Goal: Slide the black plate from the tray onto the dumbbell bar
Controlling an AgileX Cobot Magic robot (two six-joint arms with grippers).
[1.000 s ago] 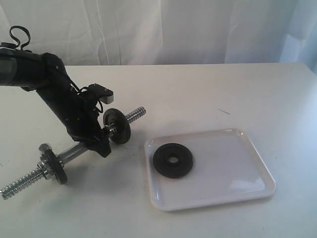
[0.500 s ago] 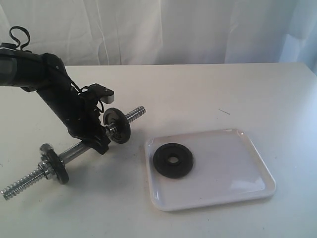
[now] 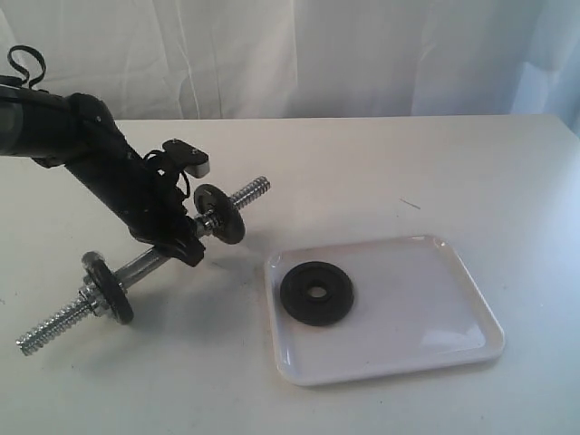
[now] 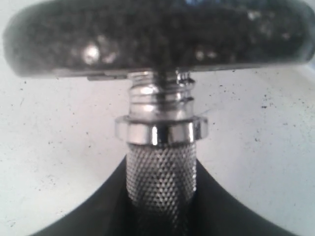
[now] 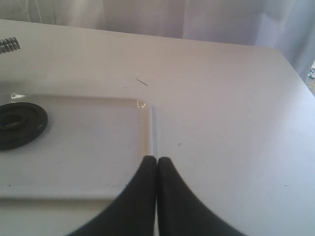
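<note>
Barely under way, by the look of it. Lies flat inside the tray [image 3: 471,349], this black plate [image 3: 316,292], on the half nearer the bar, touched by neither claw.

Grips the knurled middle of the bar [image 3: 145,265] with the left claw [image 3: 184,245], closed tight around it. Holds it tilted, threaded end toward the tray raised, other end low near the tabletop [image 3: 381,172]. Already carries two other black discs, one [image 3: 220,214] just inside the raised thread, one [image 3: 107,287] near the low end. Shows, in the left wrist view, a bright collar [image 4: 162,132] between the knurling and the nearer disc.

Hangs short of the tray with the right claw [image 5: 156,160], on the side away from the plate, tips pressed together on nothing. Cannot be found in the exterior view.

Done so far, seemingly: bar gripped and its free end offered toward the tray.

Left to do:
- open the right claw and take the plate by its rim;
- lift it clear of the tray;
- line its centre hole up with the raised thread;
- push it along toward the disc there.

Likely calls for a steady bar and a squarely held plate, or risks snagging on the coarse ridges.
</note>
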